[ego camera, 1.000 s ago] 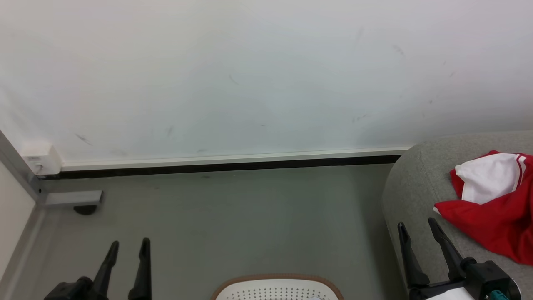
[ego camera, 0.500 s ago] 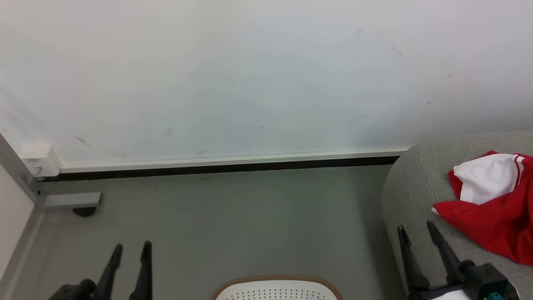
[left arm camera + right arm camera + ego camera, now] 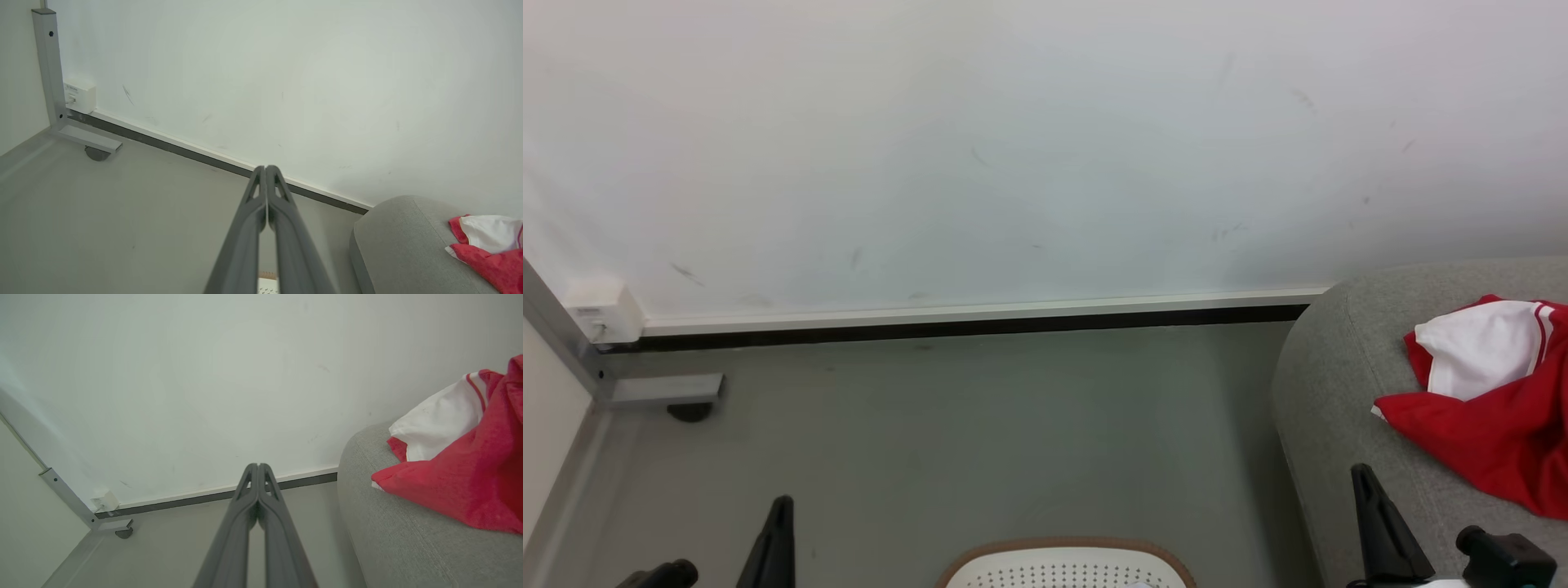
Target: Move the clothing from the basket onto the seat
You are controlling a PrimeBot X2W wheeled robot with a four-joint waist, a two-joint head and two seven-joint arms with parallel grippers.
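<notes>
Red clothing [image 3: 1494, 408] with a white panel lies on the light-grey seat [image 3: 1339, 376] at the right; it also shows as clothing [image 3: 461, 457] on the seat [image 3: 388, 539] and clothing [image 3: 486, 245] on the seat [image 3: 392, 241]. The white perforated basket [image 3: 1066, 565] with a tan rim peeks in at the bottom middle; its inside is hidden. My left gripper [image 3: 780, 510] is shut at the lower left with nothing in it, tips together [image 3: 265, 168]. My right gripper [image 3: 1362, 478] is shut and holds nothing, over the seat's near edge, tips together [image 3: 258, 465].
A white wall [image 3: 1013, 147] with a dark baseboard [image 3: 947, 328] runs across the back. A grey metal frame leg with a caster [image 3: 686, 408] and a small white box [image 3: 600, 314] sit in the left corner. Grey floor [image 3: 980, 433] lies between the basket and wall.
Both grippers have gone from open to shut and now sit a little lower in the head view. The clothing on the seat has not moved.
</notes>
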